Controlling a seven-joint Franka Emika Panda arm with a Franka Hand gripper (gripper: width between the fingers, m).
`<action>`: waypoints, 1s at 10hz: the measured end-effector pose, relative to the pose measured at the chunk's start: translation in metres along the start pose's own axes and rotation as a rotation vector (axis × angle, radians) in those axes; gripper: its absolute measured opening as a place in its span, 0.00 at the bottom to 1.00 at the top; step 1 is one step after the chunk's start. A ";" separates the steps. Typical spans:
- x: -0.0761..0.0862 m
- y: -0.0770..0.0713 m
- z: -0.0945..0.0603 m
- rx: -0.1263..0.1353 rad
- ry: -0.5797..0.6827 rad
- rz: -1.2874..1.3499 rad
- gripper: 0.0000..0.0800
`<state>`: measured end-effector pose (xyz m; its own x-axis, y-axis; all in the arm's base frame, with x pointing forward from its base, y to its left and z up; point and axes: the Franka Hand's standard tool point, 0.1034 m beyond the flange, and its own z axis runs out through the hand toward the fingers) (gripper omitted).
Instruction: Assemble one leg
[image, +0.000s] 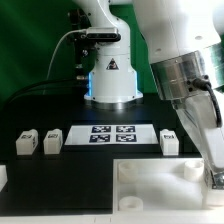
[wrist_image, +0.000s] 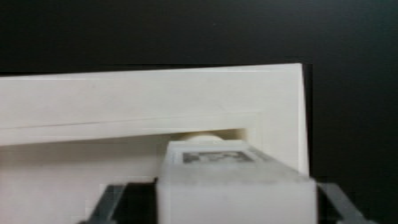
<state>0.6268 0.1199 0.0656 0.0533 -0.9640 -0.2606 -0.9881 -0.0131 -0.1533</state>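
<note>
Franka Panda arm at work: its gripper (wrist_image: 231, 208) pinches a white leg (wrist_image: 228, 172) with the tag face toward the wrist camera and the fingers (wrist_image: 128, 203) pressed against both sides. The leg hangs over the large white square piece (image: 150, 185) at the near right of the exterior view, close by one round socket (wrist_image: 205, 137). Whether they touch cannot be told. Farther back on the black table (image: 30, 120), the marker board (image: 110, 134) lies between two loose legs (image: 25, 143) on the exterior view's left and another loose leg (image: 170, 140) on its right.
</note>
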 end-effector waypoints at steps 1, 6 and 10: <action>-0.002 0.003 0.001 -0.024 0.002 -0.150 0.63; -0.006 0.006 0.001 -0.119 -0.004 -0.760 0.81; 0.005 -0.008 -0.008 -0.150 0.039 -1.274 0.81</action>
<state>0.6337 0.1134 0.0729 0.9666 -0.2557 0.0187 -0.2493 -0.9545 -0.1639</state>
